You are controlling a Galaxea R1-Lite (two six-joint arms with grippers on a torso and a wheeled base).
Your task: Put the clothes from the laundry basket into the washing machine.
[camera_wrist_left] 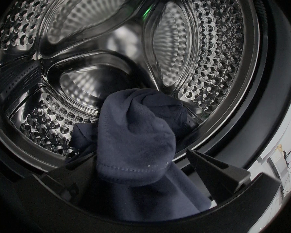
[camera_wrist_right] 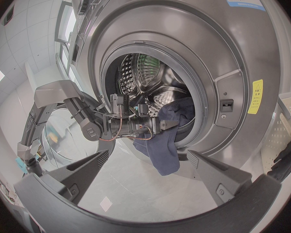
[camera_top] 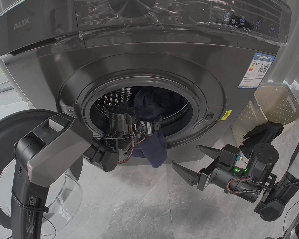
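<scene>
Hanging across the lower lip of the washing machine (camera_top: 139,57) opening: a navy garment (camera_wrist_left: 135,139), dark, soft matte knit, with a stitched hem and a couple of pale specks along it. Bunches into a rounded heap at the mouth of the perforated steel drum (camera_wrist_left: 87,49), upper part inside and resting on the drum's bottom wall. Trails out over the dark door seal (camera_wrist_left: 271,91) and droops down the front panel as a loose tail, clear of the pale tiled floor (camera_top: 139,199). Lies between the fingers of the left gripper (camera_top: 152,125), which stand spread wide to either side of the heap without pinching it. Left gripper right at the opening, pointing into the drum. Right gripper (camera_top: 186,156) low in front of the machine, below and to the right of the opening, apart from the navy cloth; fingers wide, holding nothing. Cream laundry basket (camera_top: 275,103), perforated walls, tilted, just beside the machine's right side. Black garment (camera_top: 262,133) draped over its front rim. Round glass door (camera_top: 10,143) open on the left.
</scene>
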